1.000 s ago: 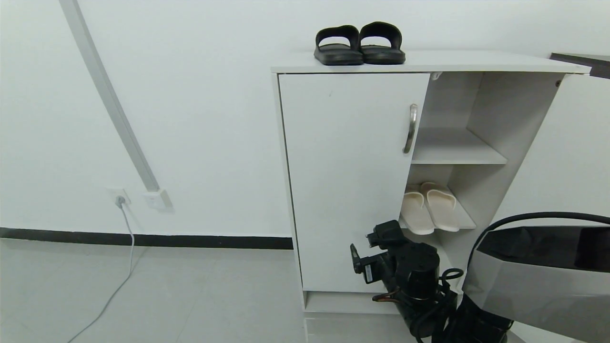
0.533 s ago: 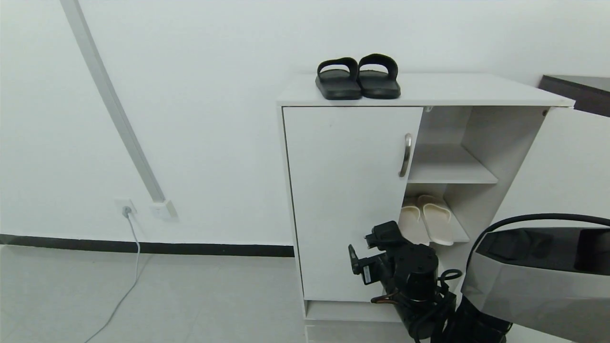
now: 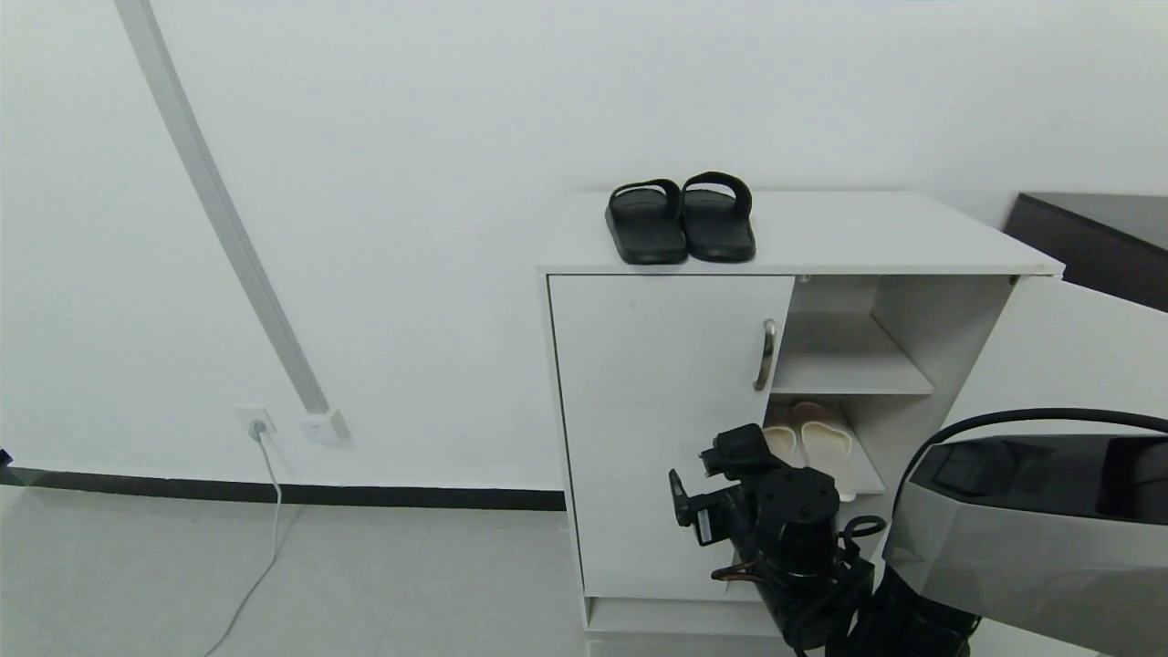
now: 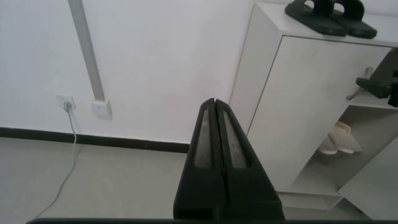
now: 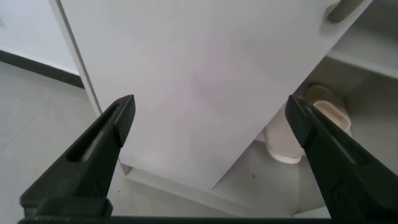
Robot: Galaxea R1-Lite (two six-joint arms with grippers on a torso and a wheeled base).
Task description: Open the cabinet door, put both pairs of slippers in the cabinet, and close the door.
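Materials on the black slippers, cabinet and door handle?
Black slippers: likely moulded rubber or foam, matte, with strap and sole looking like one piece. Cabinet: looks like white laminated board, with smooth flat panels and square edges; the core cannot be told. Door handle: probably metal, with a dull silver sheen.

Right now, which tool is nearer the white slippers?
Right. The right tool hangs open just before the cabinet, close to the white slippers; the left tool, shut, is farther off, on the closed-door side.
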